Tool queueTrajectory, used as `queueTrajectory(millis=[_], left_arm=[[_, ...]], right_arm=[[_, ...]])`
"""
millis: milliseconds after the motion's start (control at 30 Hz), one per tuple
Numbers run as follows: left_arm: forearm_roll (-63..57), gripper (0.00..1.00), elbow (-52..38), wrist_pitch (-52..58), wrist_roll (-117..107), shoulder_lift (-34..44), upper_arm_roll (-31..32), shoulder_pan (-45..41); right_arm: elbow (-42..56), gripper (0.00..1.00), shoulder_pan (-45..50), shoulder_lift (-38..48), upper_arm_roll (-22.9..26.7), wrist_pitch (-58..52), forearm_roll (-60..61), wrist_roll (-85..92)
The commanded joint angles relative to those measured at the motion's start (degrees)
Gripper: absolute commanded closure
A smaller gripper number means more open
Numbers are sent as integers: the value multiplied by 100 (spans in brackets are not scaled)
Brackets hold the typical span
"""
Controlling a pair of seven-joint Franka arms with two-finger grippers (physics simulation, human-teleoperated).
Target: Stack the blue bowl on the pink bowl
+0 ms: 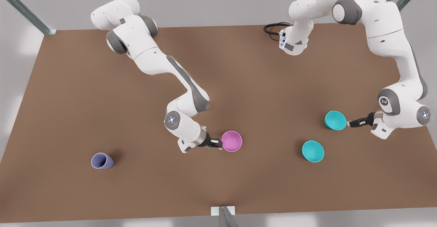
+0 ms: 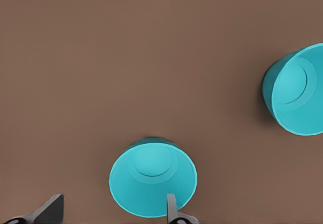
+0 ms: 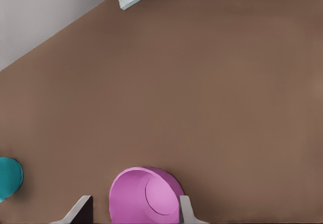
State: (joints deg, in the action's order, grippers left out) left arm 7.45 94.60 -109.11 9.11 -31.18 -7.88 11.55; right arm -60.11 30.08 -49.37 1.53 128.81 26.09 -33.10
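Left end effector open at blue bowl; right end effector open at pink bowl.

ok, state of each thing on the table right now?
Blue bowl: upright on table, not stacked, left fingers at its rim.
Pink bowl: upright on table, empty, right fingers at its side.
Teal twin bowl: upright, untouched.
Cup: untouched, apart from both arms.
Left gripper: open.
Right gripper: open.

The front view looks steeply down over the whole brown table; both wrist views hover close above the same table.
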Motion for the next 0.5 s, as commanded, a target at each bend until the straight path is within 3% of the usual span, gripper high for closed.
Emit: queueTrajectory(millis=[0, 67, 133, 267, 333, 400, 467], left_arm=[[37, 0, 208, -893, 3325, -3, -3, 5], [37, 0, 340, -893, 3325, -11, -3, 5], [37, 0, 428, -893, 3325, -20, -12, 5], [37, 0, 674, -998, 3316, -152, -3, -48], [160, 0, 674, -1130, 3316, -372, -3, -4], [160, 0, 674, -1227, 3316, -521, -3, 40], [160, 0, 665, -1227, 3316, -574, -3, 40]], right_arm=[[-1, 0, -415, 568, 14, -2332, -340, -1570], [25, 0, -1425, 903, 14, -4337, -1764, 1962], [34, 0, -2076, 1140, 14, -4557, -2564, 4327], [35, 0, -2305, 2844, 137, -5806, -3013, 5120], [-993, 0, -2472, 3715, 111, -5543, -2969, 4892], [-2822, 0, -2524, 4858, 75, -4277, -2925, 4400], [-2735, 0, -2454, 4498, 111, -4346, -2908, 4330]])
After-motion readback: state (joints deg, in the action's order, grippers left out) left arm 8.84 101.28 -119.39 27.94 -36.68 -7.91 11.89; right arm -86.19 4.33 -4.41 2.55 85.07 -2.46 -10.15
